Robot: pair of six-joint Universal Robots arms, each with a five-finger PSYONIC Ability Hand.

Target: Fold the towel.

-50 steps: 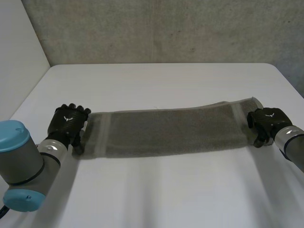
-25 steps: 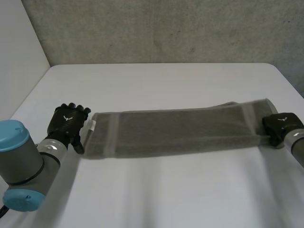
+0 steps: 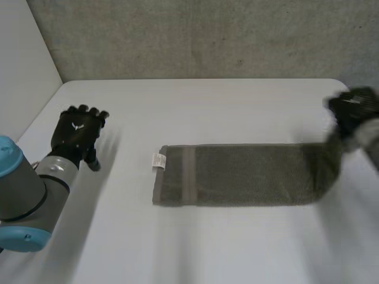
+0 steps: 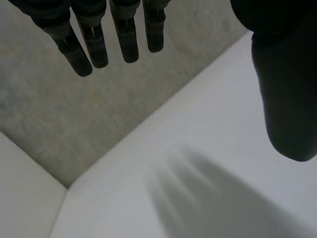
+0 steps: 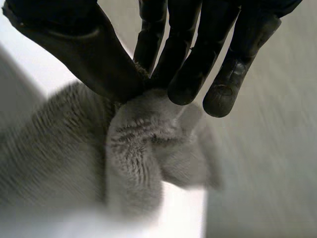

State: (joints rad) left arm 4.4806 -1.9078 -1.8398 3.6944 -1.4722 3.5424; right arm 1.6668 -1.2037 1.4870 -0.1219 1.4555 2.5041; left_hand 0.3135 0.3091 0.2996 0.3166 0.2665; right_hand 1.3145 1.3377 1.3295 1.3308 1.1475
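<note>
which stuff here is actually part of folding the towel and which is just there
Part of the job:
towel, lying on the table
right hand, pinching one end of the towel, lifted
left hand, open, apart from the towel

Just there:
white table
concrete wall

Shows a matte black left hand [image 3: 77,131] with a small white emblem [image 3: 76,125] on the back. Joins it through a silver-grey wrist ring [image 3: 55,169] to a fat grey cylindrical joint [image 3: 23,198] with light-blue caps [image 3: 7,158]. In the left wrist view, has slim, segmented black left fingers [image 4: 94,47] with rounded tips and a broad, smooth black left thumb [image 4: 285,89]. Same black on the right hand [image 3: 354,107], with a pale grey wrist [image 3: 370,131] behind it; detail blurred there. In the right wrist view, shows slightly glossy black right fingers [image 5: 190,59] with rounded pads and a wide black right thumb [image 5: 84,49].
</note>
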